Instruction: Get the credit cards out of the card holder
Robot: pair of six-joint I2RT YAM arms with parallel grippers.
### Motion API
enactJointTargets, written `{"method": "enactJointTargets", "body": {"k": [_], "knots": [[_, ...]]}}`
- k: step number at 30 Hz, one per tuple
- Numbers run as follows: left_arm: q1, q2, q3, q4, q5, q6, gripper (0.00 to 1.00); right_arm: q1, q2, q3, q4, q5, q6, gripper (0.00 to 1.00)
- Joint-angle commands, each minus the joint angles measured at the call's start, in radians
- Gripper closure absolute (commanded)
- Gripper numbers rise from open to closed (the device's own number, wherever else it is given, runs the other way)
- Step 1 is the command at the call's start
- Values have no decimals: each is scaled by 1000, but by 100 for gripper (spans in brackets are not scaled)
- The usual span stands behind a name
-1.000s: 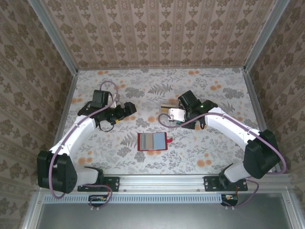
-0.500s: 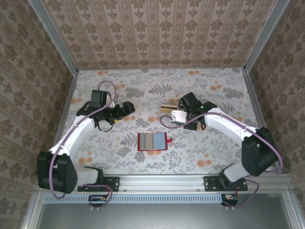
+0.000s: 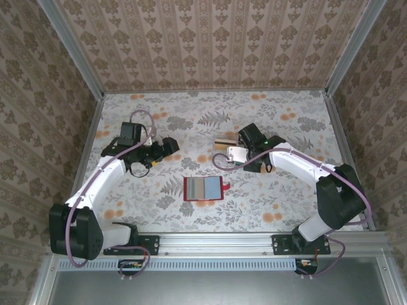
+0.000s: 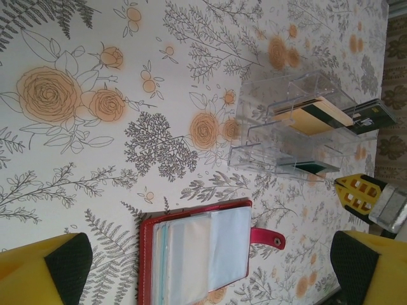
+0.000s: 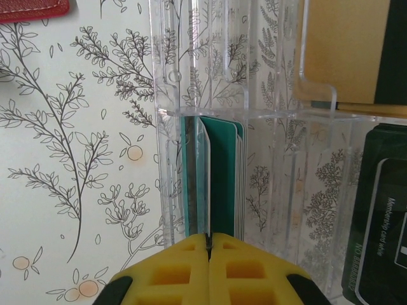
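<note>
The small red leather-like bi-fold card holder (image 3: pixel 203 189) is lying open on the floral-printed bench (image 3: pixel 286 197), in the middle of the top view. Its grey-blue lining is facing up and its little red tab (image 4: pixel 268 238) is sticking out toward the right. In the left wrist view it is sitting at the bottom centre, between the yellow fingers (image 4: pixel 44 270) of the left hand (image 4: pixel 206 257), which are standing spread wide.

Up and to the right of it, apart from it, a clear plastic slotted rack (image 4: pixel 280 121) is holding the credit cards. A tan-gold card (image 4: pixel 311 117) is lying in its upper part, a black card (image 4: pixel 370 116) is resting at its right end, and a teal card (image 4: pixel 313 168) is showing in the lower slot.

In the right wrist view the right hand (image 5: pixel 208 254) is sitting at the bottom edge with its yellow fingers pressed together. Their tips are pointing at the near rim of the slot where the teal card is standing on edge.
</note>
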Motion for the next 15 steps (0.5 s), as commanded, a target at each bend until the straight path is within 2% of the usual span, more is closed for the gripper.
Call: {"method": "enactJointTargets", "body": {"k": [1,11,13,15], "knots": [[10,-26,-20,1,19,20,0,-6,19,1,7,4,-10,100],[19,-35,-31,1,24,20,0,-7,64,-1,27,-7,26,99],[20,-36,-31,2,25,20,0,-7,66,3,26,-2,37,93],[20,-35,-32,3,26,21,0,-7,66,4,29,7,47,82]]}}
